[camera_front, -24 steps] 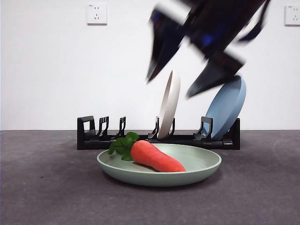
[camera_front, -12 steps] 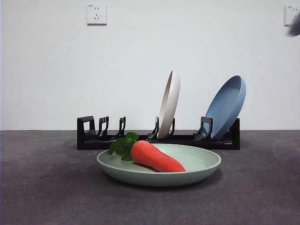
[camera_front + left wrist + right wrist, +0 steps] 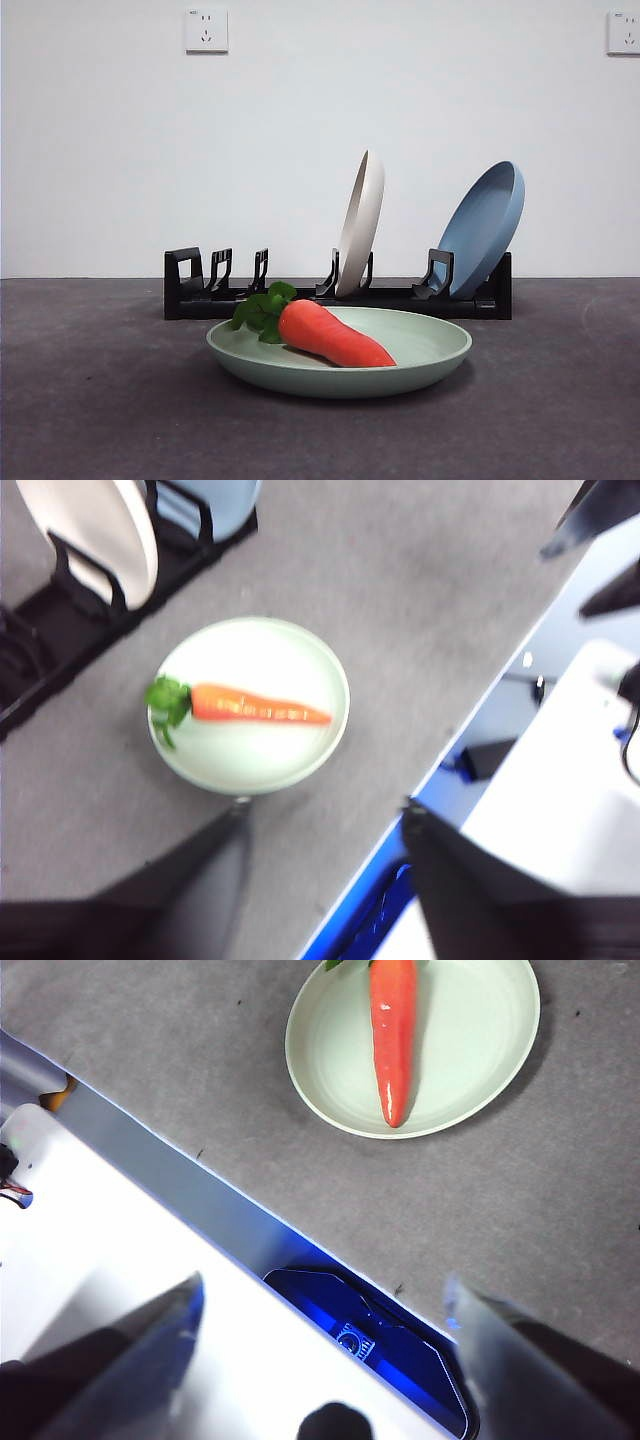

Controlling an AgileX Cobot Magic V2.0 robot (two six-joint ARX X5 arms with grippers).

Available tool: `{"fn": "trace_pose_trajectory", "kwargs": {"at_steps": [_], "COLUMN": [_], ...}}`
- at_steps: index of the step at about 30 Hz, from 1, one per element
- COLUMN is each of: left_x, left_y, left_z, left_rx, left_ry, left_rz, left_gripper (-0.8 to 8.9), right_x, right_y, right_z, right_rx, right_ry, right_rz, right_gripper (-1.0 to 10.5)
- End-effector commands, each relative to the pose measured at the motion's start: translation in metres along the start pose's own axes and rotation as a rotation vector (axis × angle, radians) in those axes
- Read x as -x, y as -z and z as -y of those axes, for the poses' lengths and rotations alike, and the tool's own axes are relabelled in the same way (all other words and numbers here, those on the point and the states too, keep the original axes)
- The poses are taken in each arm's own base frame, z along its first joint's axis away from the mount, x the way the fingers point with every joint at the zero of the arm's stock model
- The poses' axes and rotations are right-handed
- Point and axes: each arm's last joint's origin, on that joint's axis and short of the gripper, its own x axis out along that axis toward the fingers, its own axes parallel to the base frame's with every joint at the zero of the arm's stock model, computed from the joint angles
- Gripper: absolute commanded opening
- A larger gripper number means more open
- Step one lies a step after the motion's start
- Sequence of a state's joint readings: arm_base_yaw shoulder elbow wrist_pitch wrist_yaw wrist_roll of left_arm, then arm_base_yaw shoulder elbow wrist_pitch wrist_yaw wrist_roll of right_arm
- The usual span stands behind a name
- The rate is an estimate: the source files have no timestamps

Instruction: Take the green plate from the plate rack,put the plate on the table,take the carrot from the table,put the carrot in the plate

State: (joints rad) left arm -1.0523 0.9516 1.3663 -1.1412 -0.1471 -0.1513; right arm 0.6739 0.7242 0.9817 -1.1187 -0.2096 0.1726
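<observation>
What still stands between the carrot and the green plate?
Nothing visible does: the carrot already lies in the green plate on the table, in front of the plate rack. Both grippers are pulled back, empty.

This looks like a robot test bench in a lab, not a kitchen. A dark grey table stands against a bare white wall with two plain wall sockets, and holds only staged props: a toy carrot on a green plate before a plate rack. The wrist views show white equipment casing with loose cables past the table's edge.
</observation>
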Motion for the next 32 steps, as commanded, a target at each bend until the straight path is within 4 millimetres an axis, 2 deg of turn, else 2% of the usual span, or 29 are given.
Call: {"fn": "trace_pose_trajectory", "kwargs": {"at_steps": [1,2,32], "left_x": [-0.0006,-0.0006,0.0000], "left_y": [0.0020,0.0026,0.0021], "left_z": [0.0000,0.0000,-0.0007], "left_rx": [0.005,0.004,0.000], "left_ry": [-0.001,-0.002,-0.016], "left_rz": [-0.017,-0.022,-0.013], "left_gripper": [-0.20,-0.08,-0.03], "right_x": [-0.0011,-0.0011,-0.0010], "right_y": [0.0010,0.0012,0.0012], "right_z": [0.0002,0.0002,0.0004], "right_rx": [0.005,0.005,0.004], "right_ry": [-0.001,-0.001,0.004], "right_rz": [-0.008,-0.010,-0.010], "right_gripper": [0.2,-0.2,0.0]}}
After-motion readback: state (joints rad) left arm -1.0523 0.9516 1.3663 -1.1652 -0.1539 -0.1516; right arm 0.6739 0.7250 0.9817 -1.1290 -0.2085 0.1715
